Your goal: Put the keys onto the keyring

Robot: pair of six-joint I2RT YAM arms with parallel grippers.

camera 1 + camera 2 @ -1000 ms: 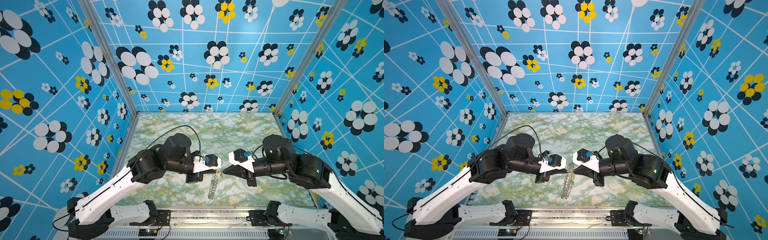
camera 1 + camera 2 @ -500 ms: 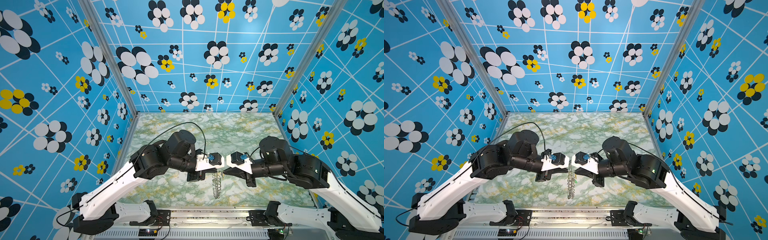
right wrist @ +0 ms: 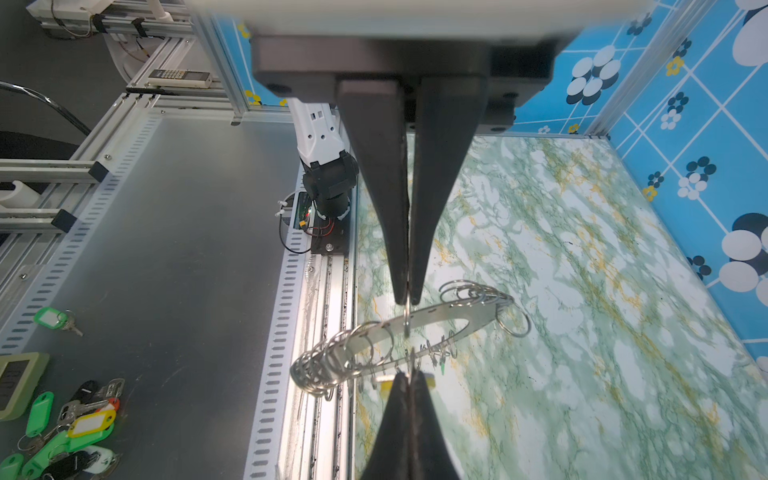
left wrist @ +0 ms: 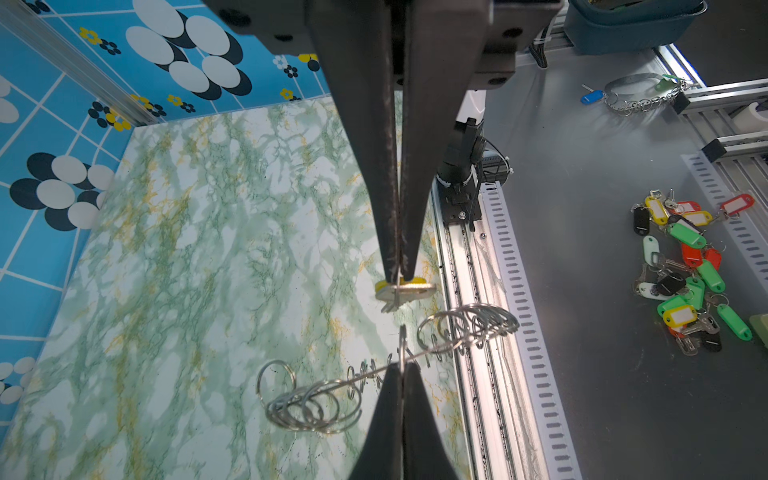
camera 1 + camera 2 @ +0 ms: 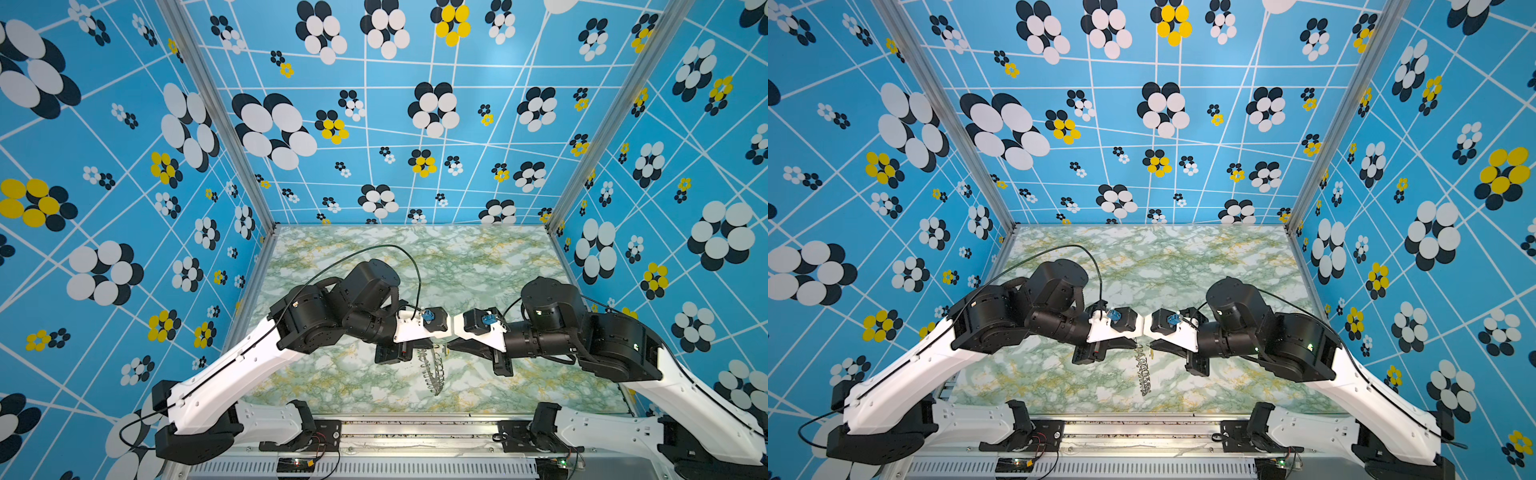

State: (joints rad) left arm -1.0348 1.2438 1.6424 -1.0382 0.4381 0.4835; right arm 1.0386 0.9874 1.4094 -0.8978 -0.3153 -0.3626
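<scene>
The left tool is clenched on one wire loop of the keyring, which hangs above the surface. The right tool pinches the yellow key just beside it. The ring looks stiff but probably swings. The key seems light and slippery, so its flat tag is best to hold.

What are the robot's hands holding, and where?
The left gripper pinches one wire loop of the keyring; right gripper pinches the yellow key by its thin wire ring.

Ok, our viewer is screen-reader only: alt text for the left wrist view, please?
The left gripper, shut, pinches the keyring, seen edge-on above the marbled table; facing it, the right gripper holds a yellow key just short of the ring.
</scene>
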